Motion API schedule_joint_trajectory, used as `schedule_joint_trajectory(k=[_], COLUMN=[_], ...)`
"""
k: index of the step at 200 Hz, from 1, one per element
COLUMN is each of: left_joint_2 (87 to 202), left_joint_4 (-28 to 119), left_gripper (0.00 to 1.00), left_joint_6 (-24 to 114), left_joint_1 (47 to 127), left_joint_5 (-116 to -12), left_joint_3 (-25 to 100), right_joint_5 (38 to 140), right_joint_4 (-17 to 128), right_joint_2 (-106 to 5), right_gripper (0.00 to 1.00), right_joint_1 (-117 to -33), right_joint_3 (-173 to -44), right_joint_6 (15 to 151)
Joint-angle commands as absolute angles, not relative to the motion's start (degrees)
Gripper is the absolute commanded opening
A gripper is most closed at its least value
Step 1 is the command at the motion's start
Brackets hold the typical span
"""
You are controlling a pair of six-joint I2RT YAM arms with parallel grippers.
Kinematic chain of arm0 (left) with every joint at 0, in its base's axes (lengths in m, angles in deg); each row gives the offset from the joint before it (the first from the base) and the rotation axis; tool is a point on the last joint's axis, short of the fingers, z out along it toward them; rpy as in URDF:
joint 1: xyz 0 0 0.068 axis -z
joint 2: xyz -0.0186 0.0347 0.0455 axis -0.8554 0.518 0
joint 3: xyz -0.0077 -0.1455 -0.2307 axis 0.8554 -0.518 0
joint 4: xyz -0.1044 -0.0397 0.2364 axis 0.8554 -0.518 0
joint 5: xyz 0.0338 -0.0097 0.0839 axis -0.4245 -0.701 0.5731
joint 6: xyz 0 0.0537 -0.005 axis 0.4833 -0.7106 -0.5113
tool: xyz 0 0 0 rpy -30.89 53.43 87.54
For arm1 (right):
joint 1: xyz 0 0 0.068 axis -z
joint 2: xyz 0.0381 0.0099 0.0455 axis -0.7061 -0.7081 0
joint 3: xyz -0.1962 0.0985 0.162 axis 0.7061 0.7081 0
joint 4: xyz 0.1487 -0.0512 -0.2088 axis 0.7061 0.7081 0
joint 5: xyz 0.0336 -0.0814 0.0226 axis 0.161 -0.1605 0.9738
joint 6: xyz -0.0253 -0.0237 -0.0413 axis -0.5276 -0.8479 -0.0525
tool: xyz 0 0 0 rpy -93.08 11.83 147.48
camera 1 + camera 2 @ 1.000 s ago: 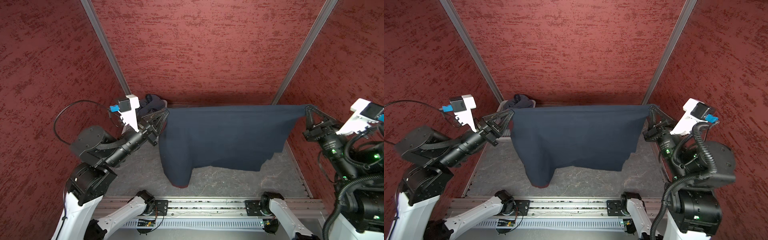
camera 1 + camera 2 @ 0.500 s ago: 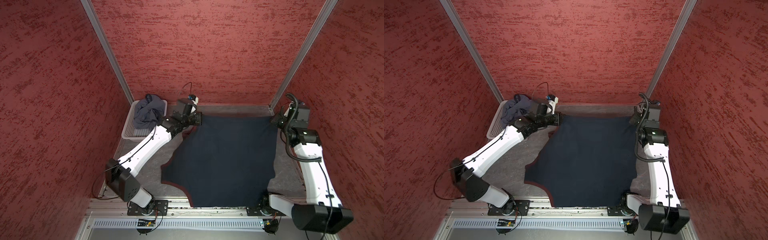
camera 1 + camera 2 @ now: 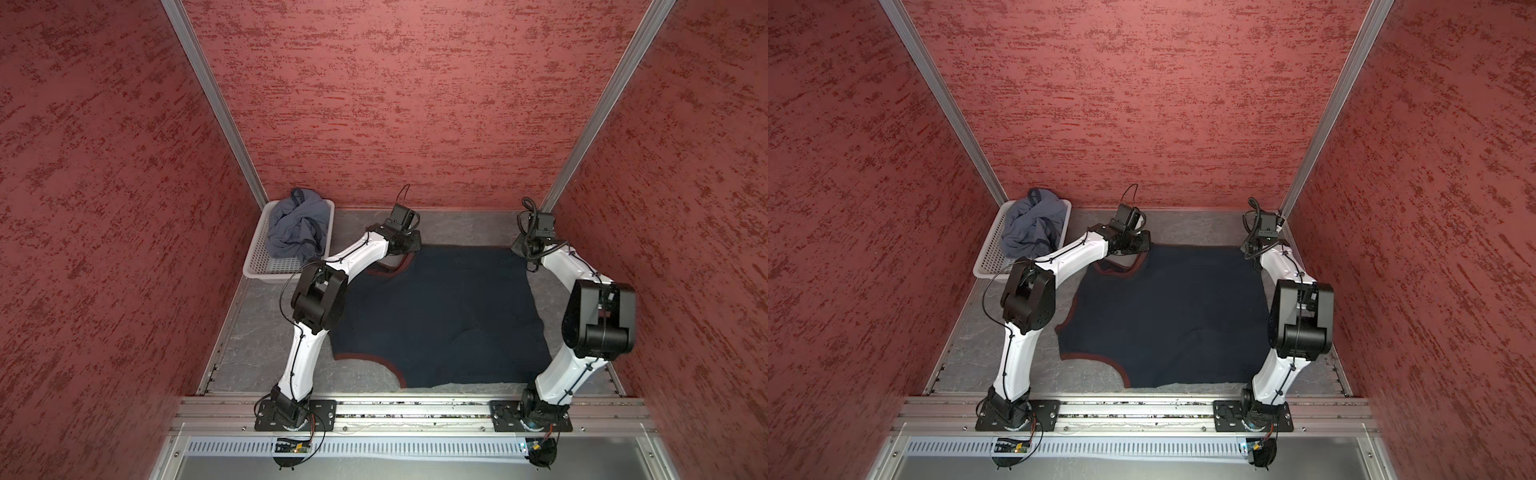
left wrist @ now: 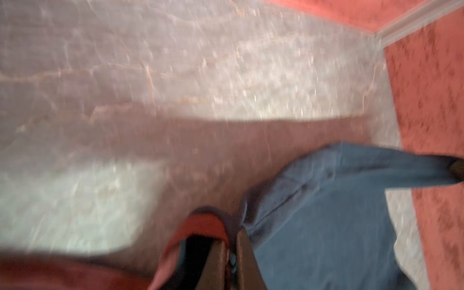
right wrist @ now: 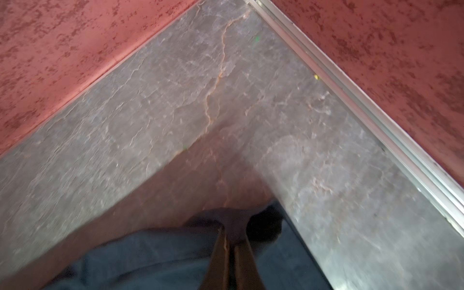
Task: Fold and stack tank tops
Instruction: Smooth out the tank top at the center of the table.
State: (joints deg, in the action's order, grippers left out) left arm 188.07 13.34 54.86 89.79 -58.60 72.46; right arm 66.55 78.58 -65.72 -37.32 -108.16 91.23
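A dark navy tank top with maroon trim lies spread flat on the table in both top views. My left gripper is at its far left corner. In the left wrist view this gripper is shut on the cloth beside the maroon trim. My right gripper is at the far right corner. In the right wrist view it is shut on the bunched navy corner. A slate blue-grey tank top sits crumpled in the basket.
A white perforated basket stands at the far left corner of the grey table. Red walls close in the table on three sides. A metal rail with both arm bases runs along the near edge.
A second ago the navy tank top hung stretched in the air between both grippers. It now lies flat on the table, with both grippers low at its far corners.
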Motion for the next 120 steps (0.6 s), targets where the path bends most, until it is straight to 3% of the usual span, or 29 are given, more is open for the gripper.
schedule_joint_trajectory(k=[1,7,19,35,46,84,120], left_joint_2=[191.61,192.63,194.09,192.78,190.10,180.55,182.74], left_joint_4=[10.88,9.37,4.27,-1.07,-2.94,-9.53,-15.55], left_gripper=[0.23,0.31,0.50,0.71,0.79,0.82,0.76], left_joint_6=[54.91,54.07,51.98,49.92,49.44,49.14,48.07], left_joint_1=[89.04,89.04,89.04,88.65,87.69,83.50,78.76], left_joint_5=[-61.70,-62.66,-62.64,-59.00,-57.11,-46.20,-43.31], left_joint_3=[78.80,81.03,85.72,87.60,85.91,75.28,74.25], right_joint_5=[61.51,61.17,60.71,59.73,59.48,64.18,72.76], right_joint_4=[76.41,77.10,78.06,78.96,79.29,80.47,78.17], right_joint_2=[-66.96,-67.48,-67.42,-65.49,-63.28,-55.63,-48.83], right_gripper=[0.18,0.33,0.53,0.66,0.72,0.77,0.78], right_joint_1=[-37.15,-37.10,-37.11,-37.18,-37.19,-38.62,-40.37], right_joint_3=[-114.24,-115.18,-115.66,-114.16,-112.29,-104.08,-94.31], right_joint_6=[90.75,90.51,90.50,90.92,91.13,91.29,92.50])
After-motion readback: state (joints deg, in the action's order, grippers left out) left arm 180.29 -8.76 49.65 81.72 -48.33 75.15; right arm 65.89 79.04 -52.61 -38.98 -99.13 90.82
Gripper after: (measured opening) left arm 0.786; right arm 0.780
